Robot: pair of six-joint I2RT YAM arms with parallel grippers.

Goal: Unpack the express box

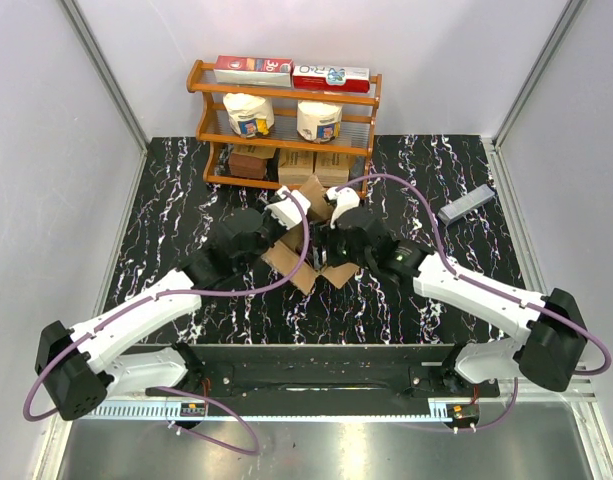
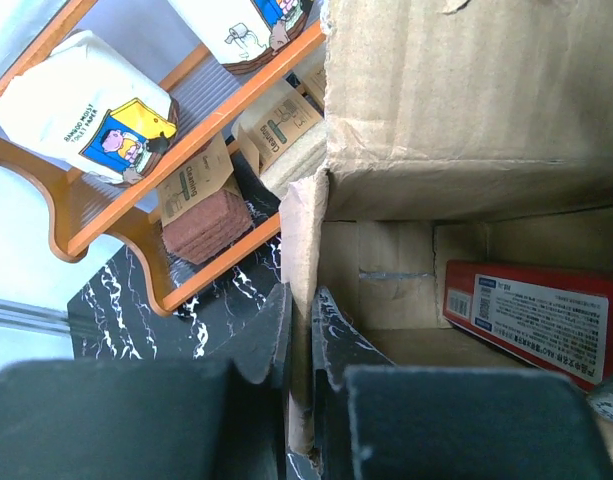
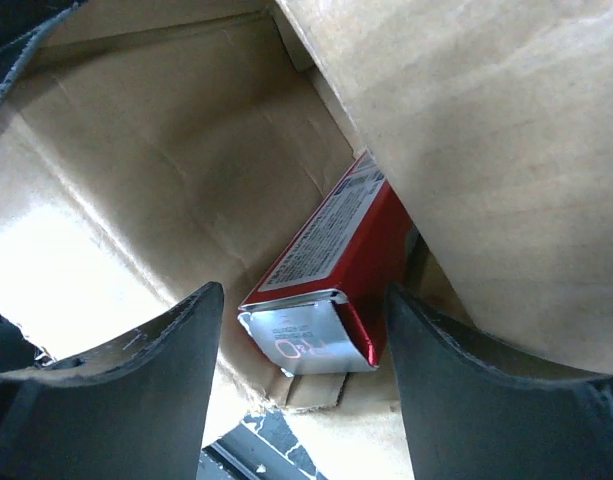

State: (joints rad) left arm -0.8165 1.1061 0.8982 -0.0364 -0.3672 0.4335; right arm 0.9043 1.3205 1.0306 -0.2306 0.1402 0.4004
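Observation:
The express box (image 1: 294, 268), a brown carton with its flaps open, stands mid-table in the top view. My left gripper (image 2: 301, 300) is shut on the box's upright side wall (image 2: 304, 225), one finger outside and one inside. A flat red packet (image 3: 331, 265) with a white label lies inside the box; it also shows in the left wrist view (image 2: 541, 315). My right gripper (image 3: 301, 295) reaches down into the box (image 3: 136, 180), jaws open on either side of the packet's silver end, apart from it. In the top view both grippers sit over the box and their fingertips are hidden.
A wooden shelf (image 1: 286, 95) stands right behind the box with two red packets on top, two white bags and small brown cartons below; it shows close in the left wrist view (image 2: 176, 170). A grey flat bar (image 1: 466, 203) lies at the right.

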